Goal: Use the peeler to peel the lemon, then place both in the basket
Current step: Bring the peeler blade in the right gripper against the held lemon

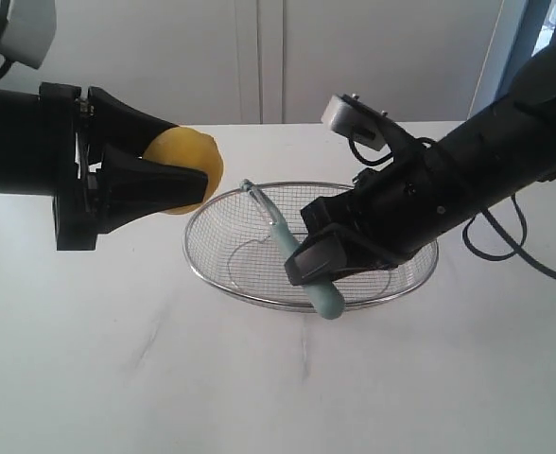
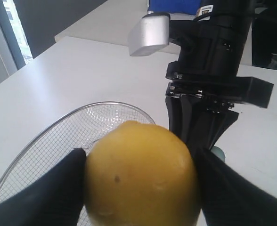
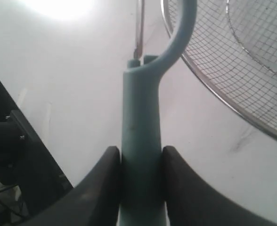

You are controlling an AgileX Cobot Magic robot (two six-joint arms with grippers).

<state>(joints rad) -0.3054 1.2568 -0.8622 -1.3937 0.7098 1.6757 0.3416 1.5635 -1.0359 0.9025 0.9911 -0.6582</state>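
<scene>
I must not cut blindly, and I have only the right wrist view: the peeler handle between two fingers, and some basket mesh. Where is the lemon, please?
Observer: The left gripper holds the lemon off the table, to the left of the basket in the exterior view.
Operator: Does the blade touch it?
Observer: No. The head of the peeler points toward the lemon, but a strip of table shows between them.
Operator: How does the left gripper hold the lemon?
Observer: In the left wrist view one of its fingers lies against each side of the lemon.
</scene>
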